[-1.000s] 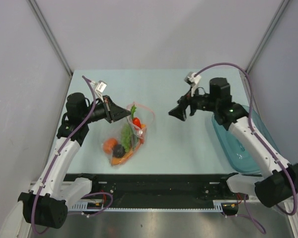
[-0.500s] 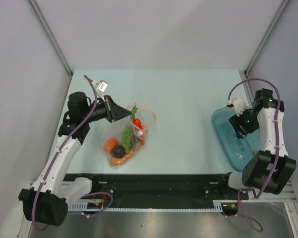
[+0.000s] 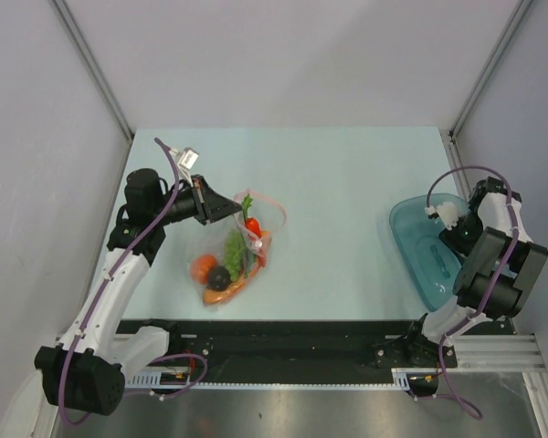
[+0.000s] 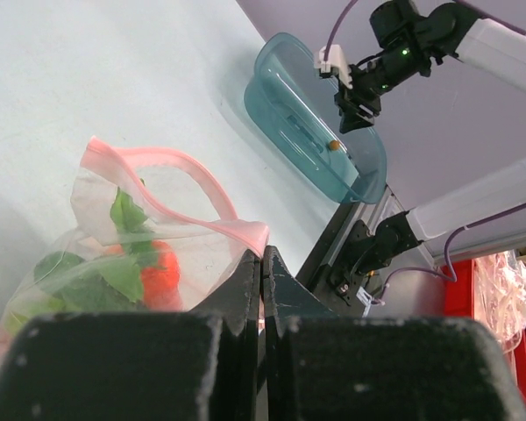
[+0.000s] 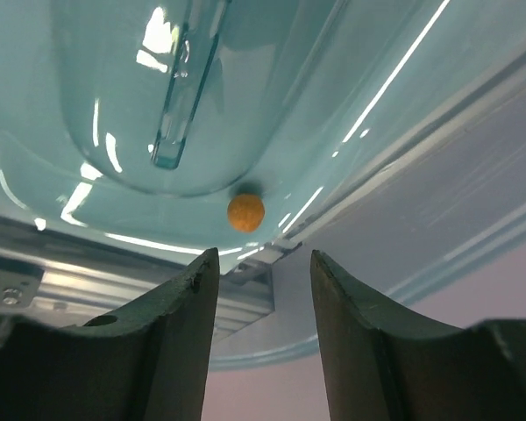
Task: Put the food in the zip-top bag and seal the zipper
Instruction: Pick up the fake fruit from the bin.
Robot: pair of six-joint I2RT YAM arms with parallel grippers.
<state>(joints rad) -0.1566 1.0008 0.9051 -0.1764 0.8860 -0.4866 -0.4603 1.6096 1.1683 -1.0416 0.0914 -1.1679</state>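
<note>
The clear zip-top bag (image 3: 240, 248) lies left of the table's middle, its mouth standing open. Its pink zipper (image 4: 167, 160) curves in a loop. Inside the bag lie an orange-red round fruit (image 3: 201, 267), a dark ball (image 3: 217, 277), a carrot (image 3: 230, 292), green leaves (image 3: 234, 245) and a small red piece (image 3: 251, 225). My left gripper (image 4: 264, 254) is shut on the bag's pink mouth edge, holding it up. My right gripper (image 5: 263, 259) hangs open over the teal bowl (image 3: 411, 239). Just beyond its fingertips, a small orange ball (image 5: 245, 211) rests in that bowl.
The teal bowl sits at the table's right edge beside the metal frame rail (image 5: 88, 281). The grey enclosure walls (image 3: 36, 137) close in on both sides. A black rail (image 3: 283, 351) runs along the near edge.
My right arm has swung from the middle of the table back to the right, over the teal bowl, and its jaws have narrowed. The left gripper and the bag have stayed put.
</note>
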